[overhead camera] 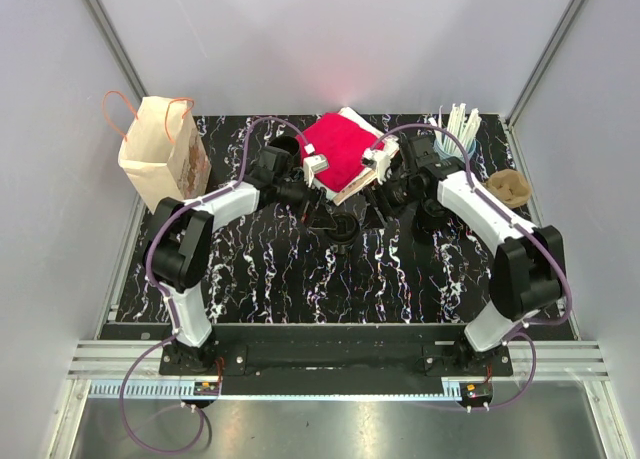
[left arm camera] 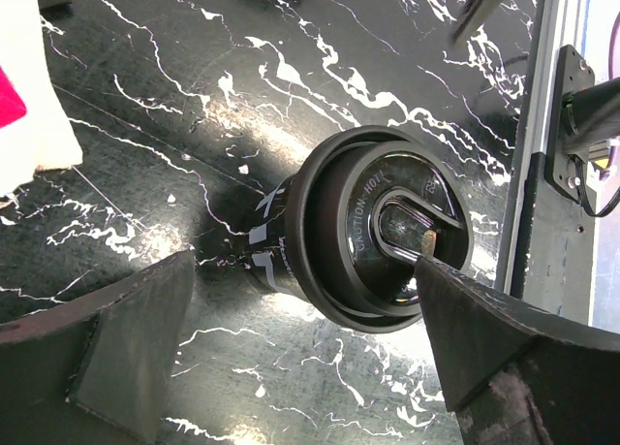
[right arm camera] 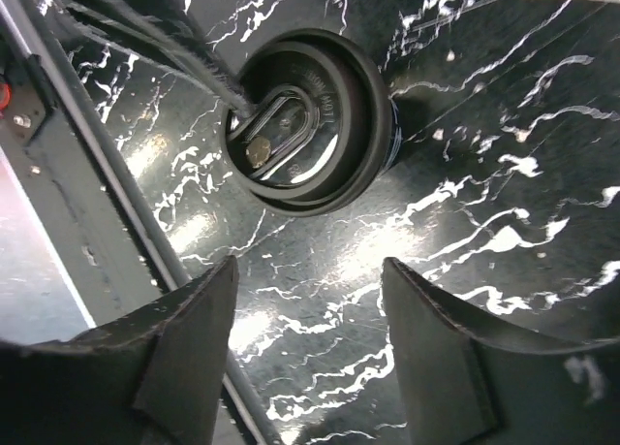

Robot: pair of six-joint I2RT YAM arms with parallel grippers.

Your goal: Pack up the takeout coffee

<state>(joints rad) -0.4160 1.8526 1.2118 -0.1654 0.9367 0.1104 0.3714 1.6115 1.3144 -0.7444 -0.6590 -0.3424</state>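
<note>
Left gripper (left arm camera: 310, 367) and right gripper (right arm camera: 310, 353) both hang with jaws apart, holding nothing, near the lidded cup (overhead camera: 342, 231) standing mid-frame on the table (overhead camera: 260, 279). The cup looks light, crushable and possibly full, so it is best gripped around its wall below the lid. The wrist views show the lid lettering. Only the overhead view shows the bag (overhead camera: 160, 154), upper left.

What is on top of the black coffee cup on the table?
A black plastic lid closes the coffee cup; it reads CAUTION HOT. The lid covers the inside, so any drink cannot be seen.
</note>
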